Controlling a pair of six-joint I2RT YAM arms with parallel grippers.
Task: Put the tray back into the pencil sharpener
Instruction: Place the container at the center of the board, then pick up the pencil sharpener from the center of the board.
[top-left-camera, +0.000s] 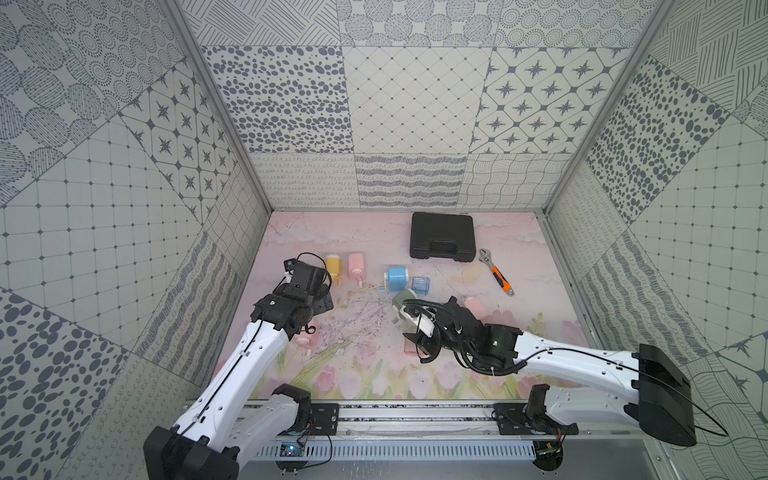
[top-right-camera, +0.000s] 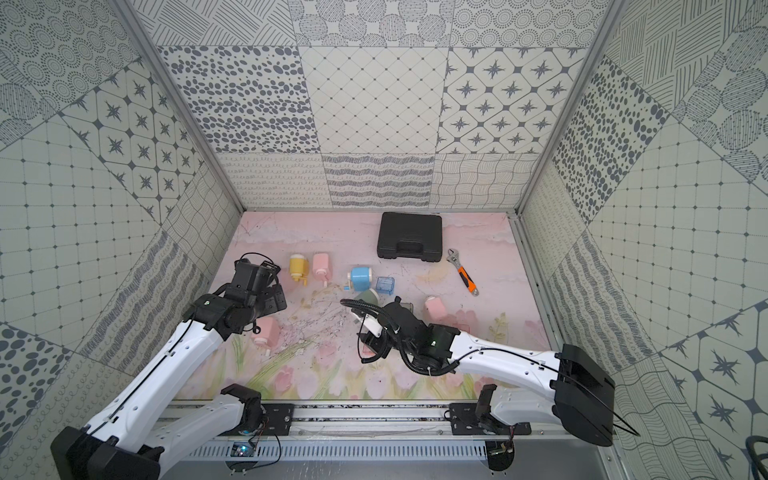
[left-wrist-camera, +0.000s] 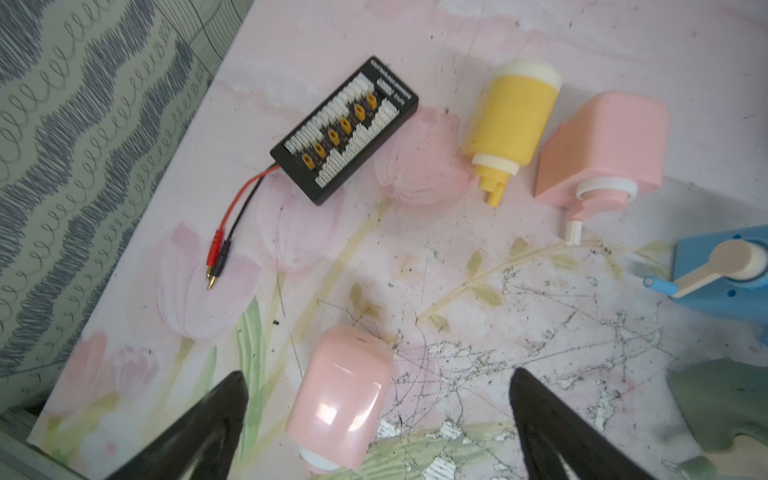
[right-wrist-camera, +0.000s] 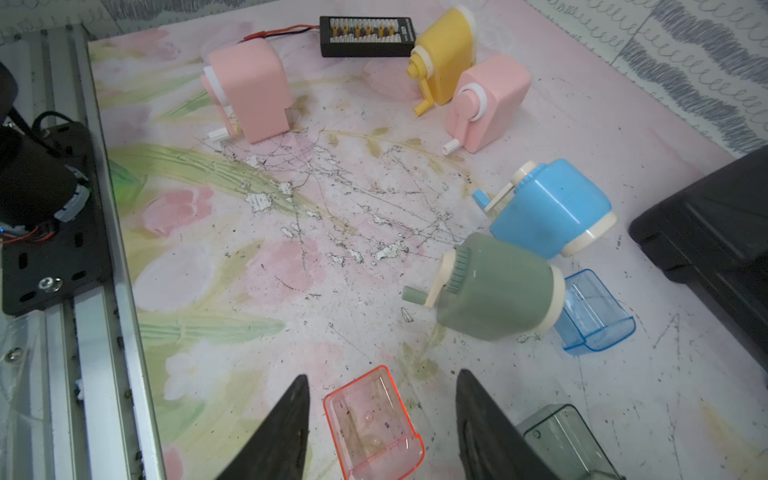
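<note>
A clear red tray (right-wrist-camera: 374, 428) lies flat on the flowered mat well below the fingers of my right gripper (right-wrist-camera: 382, 374). The jaws stand apart, well above the tray. In a top view the tray (top-left-camera: 409, 347) shows just under that gripper. A pink pencil sharpener (left-wrist-camera: 345, 399) lies on its side on the mat below my left gripper (left-wrist-camera: 377, 371), which is wide open and touches nothing. It also appears in the right wrist view, pink sharpener (right-wrist-camera: 249, 91). Another pink sharpener (top-left-camera: 473, 305) lies beyond the right arm.
Yellow (right-wrist-camera: 444, 54), pink (right-wrist-camera: 486, 104), blue (right-wrist-camera: 548, 208) and green (right-wrist-camera: 494, 286) sharpeners lie near the middle. A blue tray (right-wrist-camera: 594, 311) and a grey tray (right-wrist-camera: 565, 440) lie close by. Black case (top-left-camera: 442, 236) and wrench (top-left-camera: 496, 272) are at the back, a connector board (left-wrist-camera: 345, 129) far left.
</note>
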